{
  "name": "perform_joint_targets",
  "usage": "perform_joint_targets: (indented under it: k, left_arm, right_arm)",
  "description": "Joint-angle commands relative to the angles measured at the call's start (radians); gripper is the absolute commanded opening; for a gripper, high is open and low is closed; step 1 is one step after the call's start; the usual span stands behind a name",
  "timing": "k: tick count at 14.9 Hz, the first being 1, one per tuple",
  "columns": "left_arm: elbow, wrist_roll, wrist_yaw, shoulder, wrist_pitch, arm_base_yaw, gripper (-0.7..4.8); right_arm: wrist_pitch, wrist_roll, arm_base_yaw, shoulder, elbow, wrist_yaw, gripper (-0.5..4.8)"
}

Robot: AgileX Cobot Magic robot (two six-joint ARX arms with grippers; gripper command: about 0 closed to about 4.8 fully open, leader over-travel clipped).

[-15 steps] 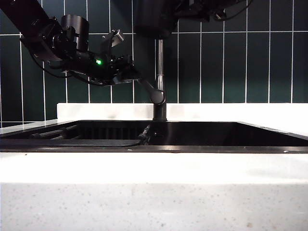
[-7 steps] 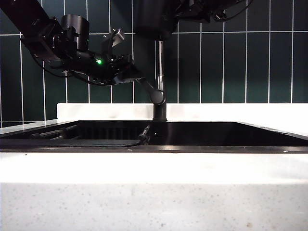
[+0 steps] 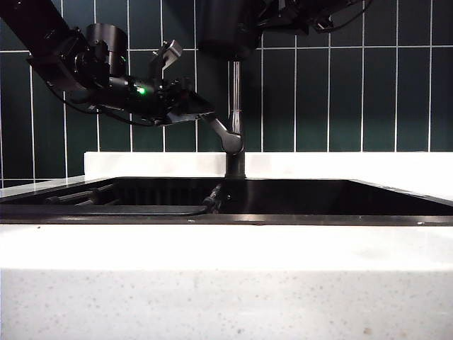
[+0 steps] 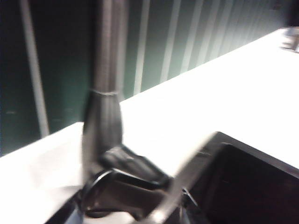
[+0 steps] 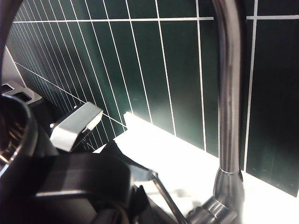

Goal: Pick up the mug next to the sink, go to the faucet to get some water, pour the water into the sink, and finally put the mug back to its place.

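My left end effector [image 3: 202, 113], fingers spread apart, sits at the grey lever of the tall dark metal faucet [image 3: 236, 106]. My right end effector [image 3: 283, 18] is clamped on the matte black cylindrical mug [image 3: 225, 28], high by the faucet pipe above the wide dark recessed sink [image 3: 318, 195].

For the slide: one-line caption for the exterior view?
Left gripper at the faucet lever above the sink; right gripper partly out of frame, mug high by the pipe.

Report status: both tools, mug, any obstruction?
Left tool open, at lever of faucet. Right tool shut on mug, high above sink. No obstruction seen.
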State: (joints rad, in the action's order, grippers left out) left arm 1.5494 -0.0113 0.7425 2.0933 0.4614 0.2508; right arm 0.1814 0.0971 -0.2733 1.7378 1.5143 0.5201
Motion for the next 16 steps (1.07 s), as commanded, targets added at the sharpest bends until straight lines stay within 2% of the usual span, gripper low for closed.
perform_joint_targets:
  k: [1, 7, 10, 14, 16]
  left_arm:
    - [0.007, -0.008, 0.094, -0.004, 0.002, 0.010, 2.50]
    - [0.007, -0.008, 0.137, -0.004, -0.020, 0.010, 2.50]
    - [0.007, -0.008, 0.129, -0.004, -0.019, 0.010, 2.50]
    - [0.007, -0.024, 0.080, -0.004, -0.018, 0.009, 2.50]
    - [0.007, -0.027, 0.007, -0.004, -0.010, 0.010, 2.50]
  right_arm:
    - [0.024, -0.001, -0.002, -0.010, 0.010, -0.005, 0.21]
    - [0.010, -0.020, -0.002, -0.010, 0.010, -0.006, 0.21]
    - [0.002, -0.023, -0.002, -0.008, 0.010, -0.006, 0.21]
    - [-0.021, -0.028, -0.002, -0.008, 0.010, -0.005, 0.21]
    - [-0.033, -0.045, -0.002, -0.008, 0.009, -0.005, 0.21]
